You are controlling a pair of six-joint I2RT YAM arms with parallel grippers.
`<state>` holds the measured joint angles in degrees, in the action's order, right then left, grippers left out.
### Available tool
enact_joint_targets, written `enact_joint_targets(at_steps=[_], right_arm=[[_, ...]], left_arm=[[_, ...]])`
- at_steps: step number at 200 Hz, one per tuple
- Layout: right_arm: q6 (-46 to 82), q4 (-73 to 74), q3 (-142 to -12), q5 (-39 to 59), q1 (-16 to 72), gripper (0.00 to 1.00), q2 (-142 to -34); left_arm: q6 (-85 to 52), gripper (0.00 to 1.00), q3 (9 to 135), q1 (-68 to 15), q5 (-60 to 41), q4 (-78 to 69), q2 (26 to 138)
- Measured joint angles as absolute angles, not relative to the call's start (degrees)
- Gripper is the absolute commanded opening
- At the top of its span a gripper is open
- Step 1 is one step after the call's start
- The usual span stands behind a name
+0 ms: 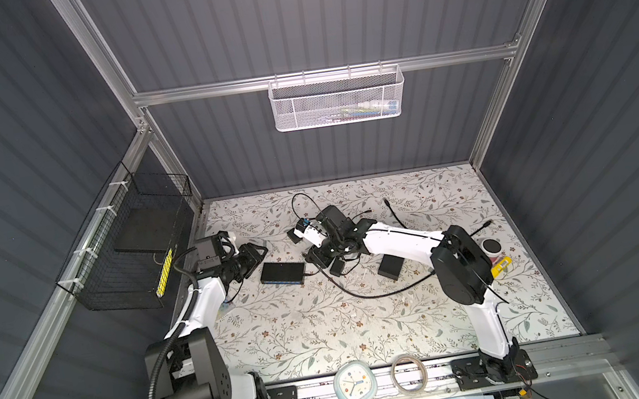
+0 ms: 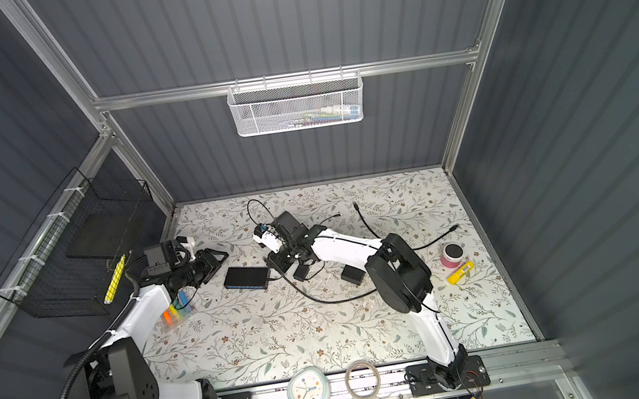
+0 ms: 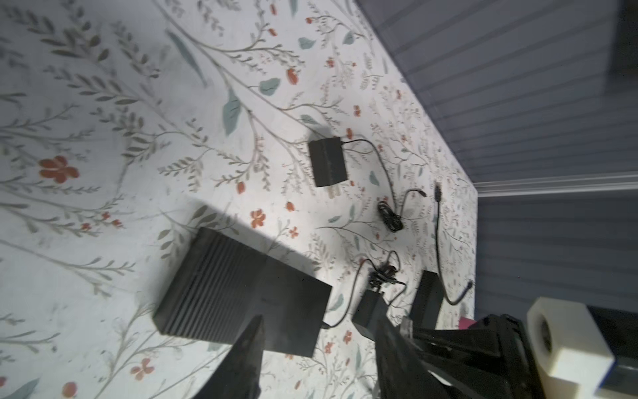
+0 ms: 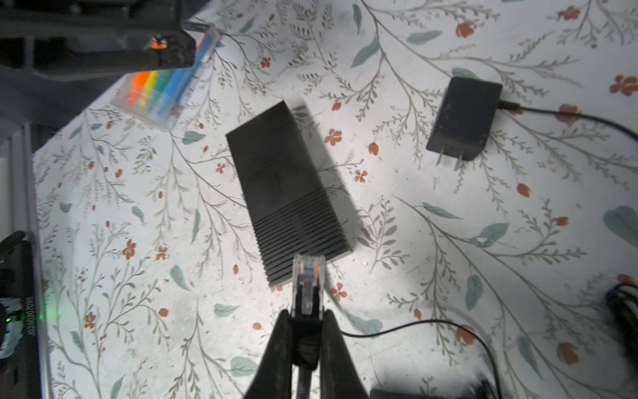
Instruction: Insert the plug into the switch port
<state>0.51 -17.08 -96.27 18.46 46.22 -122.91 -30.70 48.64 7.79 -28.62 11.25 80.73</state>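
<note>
Right wrist view, nearest first: the right jaws pinch a clear plug [image 4: 308, 276] by its dark boot. Its tip overlaps the ribbed short end of the black box [image 4: 286, 193], contact unclear. Beyond lies a power adapter [image 4: 464, 119], its cable [image 4: 569, 115] cut off by the frame. In both top views the box sits nearer the left edge of the tabletop [image 1: 327, 333], its blue strip [image 1: 282, 284] facing the front edge. There the switch port is too small to make out, and the left jaws stand spread and empty beside the box's left-edge end.
</note>
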Motion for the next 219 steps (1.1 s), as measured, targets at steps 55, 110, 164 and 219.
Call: enact_joint_targets(at_steps=[55, 110, 164, 219], right_arm=[[2.98, -23.77, -104.03, 14.92, 46.28, 0.00, -130.41], [5.32, -25.47, -106.74, 15.16, 47.31, 0.00, -133.45], [7.40, -25.74, -107.18, 16.03, 47.79, 0.00, -134.43], [8.67, -25.78, -110.10, 17.34, 47.72, 0.00, -136.27]], left_arm=[[-31.22, 0.52, 46.19, 7.99, -22.46, 7.99, 86.43], [-33.23, 0.52, 45.60, 7.99, -21.19, 2.44, 91.90], [-34.17, 0.52, 45.10, 7.99, -22.59, -0.21, 92.55], [-35.22, 0.52, 41.56, 7.99, -24.51, -2.48, 92.55]])
